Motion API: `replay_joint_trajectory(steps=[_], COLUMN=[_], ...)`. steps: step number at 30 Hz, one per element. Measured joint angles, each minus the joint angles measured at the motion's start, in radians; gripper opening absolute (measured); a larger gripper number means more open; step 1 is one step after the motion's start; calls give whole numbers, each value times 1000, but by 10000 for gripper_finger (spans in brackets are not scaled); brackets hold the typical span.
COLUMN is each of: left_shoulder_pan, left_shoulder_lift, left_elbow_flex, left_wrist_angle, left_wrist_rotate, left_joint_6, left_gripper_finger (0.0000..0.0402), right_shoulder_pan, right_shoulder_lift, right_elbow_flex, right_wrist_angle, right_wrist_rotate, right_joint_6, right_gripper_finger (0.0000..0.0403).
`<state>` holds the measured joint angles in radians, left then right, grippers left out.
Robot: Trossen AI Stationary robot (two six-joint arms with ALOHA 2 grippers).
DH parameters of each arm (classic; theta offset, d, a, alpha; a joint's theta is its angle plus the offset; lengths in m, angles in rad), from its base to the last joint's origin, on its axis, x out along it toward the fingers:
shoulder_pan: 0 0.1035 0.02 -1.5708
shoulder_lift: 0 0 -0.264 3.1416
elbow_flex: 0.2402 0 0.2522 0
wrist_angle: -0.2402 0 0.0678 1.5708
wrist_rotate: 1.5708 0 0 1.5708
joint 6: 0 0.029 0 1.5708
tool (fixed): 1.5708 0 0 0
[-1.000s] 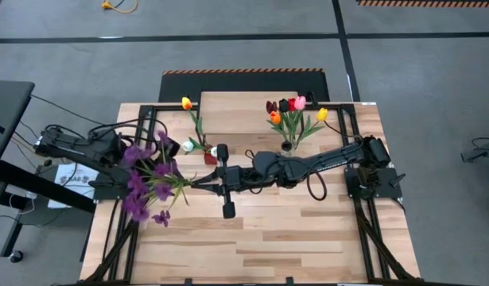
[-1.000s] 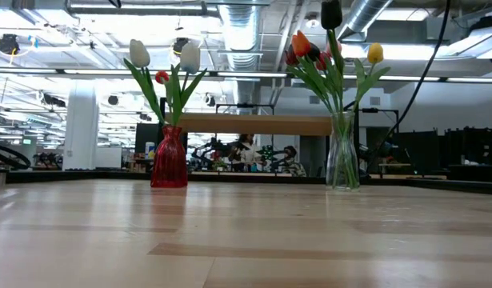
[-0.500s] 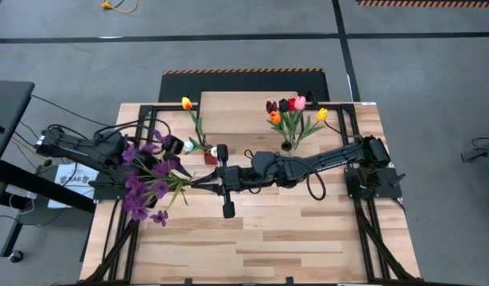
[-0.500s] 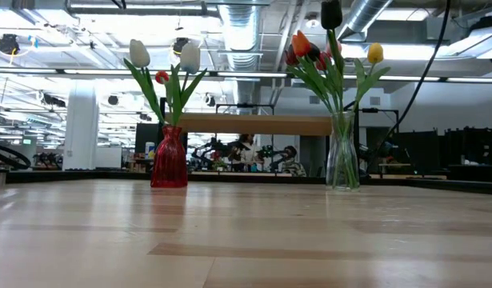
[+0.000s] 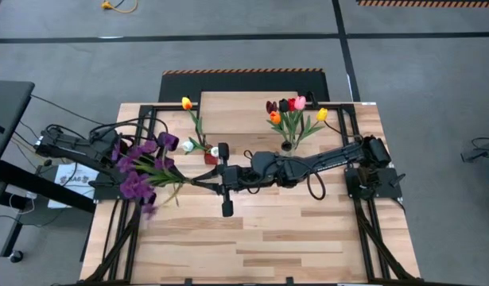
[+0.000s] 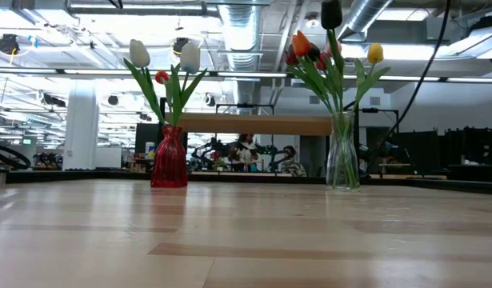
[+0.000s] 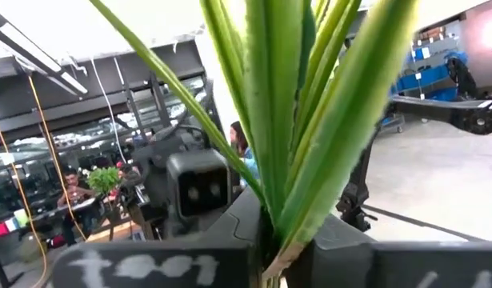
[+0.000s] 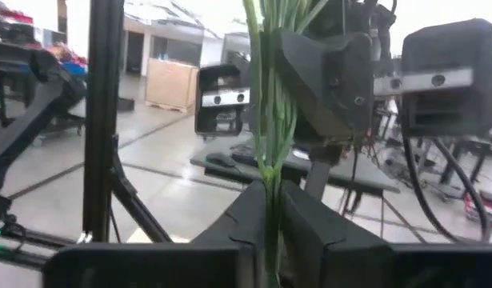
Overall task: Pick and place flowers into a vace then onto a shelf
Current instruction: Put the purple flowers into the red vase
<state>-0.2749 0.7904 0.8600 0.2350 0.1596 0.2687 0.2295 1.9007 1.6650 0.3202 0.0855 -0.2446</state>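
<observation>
Purple sprigs (image 5: 141,171) up off the table (image 5: 308,230), left of centre, blossoms over the left arm, stems running toward the right gripper (image 5: 204,182).

Left gripper (image 7: 266,256): jaws together on the green stems (image 7: 294,120) up among the leaves, seen in its wrist view.

Right gripper, from its wrist view: stems (image 8: 271,96) sit in the slot between the fingers (image 8: 306,220). Cannot tell whether those jaws are clamped or slack. Looks like a hand-over between the two arms, both on the same bundle.

Handling, judged: light bunch, top-heavy toward the blossoms. Stems thin and springy, likely to fan or slide past each other under a loose pinch. Leaves smooth, poor purchase. Blossoms soft, crushable; keep jaws off them. Best hold is low on the bundled stems, where they lie tight together, leaving the tips free to enter a vase neck.

Elsewhere: red vase (image 6: 169,158) with tulips (image 6: 161,64) and glass vase (image 6: 342,152) with mixed tulips (image 6: 326,48) stand at the far side of the table, apart. Shelf (image 6: 258,124) behind them.
</observation>
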Motion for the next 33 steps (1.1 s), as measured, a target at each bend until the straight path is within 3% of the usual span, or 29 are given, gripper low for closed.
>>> replay_joint_trajectory(steps=[4,8,14,18,22,27,33], left_shoulder_pan=[-1,-1,0,15,72,189,355], left_shoulder_lift=[-3,-1,23,48,59,56,32], left_elbow_flex=[3,75,243,340,367,319,190], left_wrist_angle=[1,-104,-398,-545,-581,-554,-442], left_wrist_rotate=[-9,-20,-183,-332,-358,-334,-182], left_joint_6=[13,20,50,73,52,-3,-49], left_gripper_finger=[3,2,2,1,1,0,0], right_shoulder_pan=[6,6,20,57,106,168,210], right_shoulder_lift=[0,0,1,1,1,1,2], right_elbow_flex=[-2,-2,-2,-2,-2,-10,-117], right_wrist_angle=[-117,-248,-476,-582,-660,-676,-515], right_wrist_rotate=[42,87,73,73,73,118,152], right_joint_6=[2,73,222,273,305,324,324], right_gripper_finger=[101,173,251,259,259,259,259])
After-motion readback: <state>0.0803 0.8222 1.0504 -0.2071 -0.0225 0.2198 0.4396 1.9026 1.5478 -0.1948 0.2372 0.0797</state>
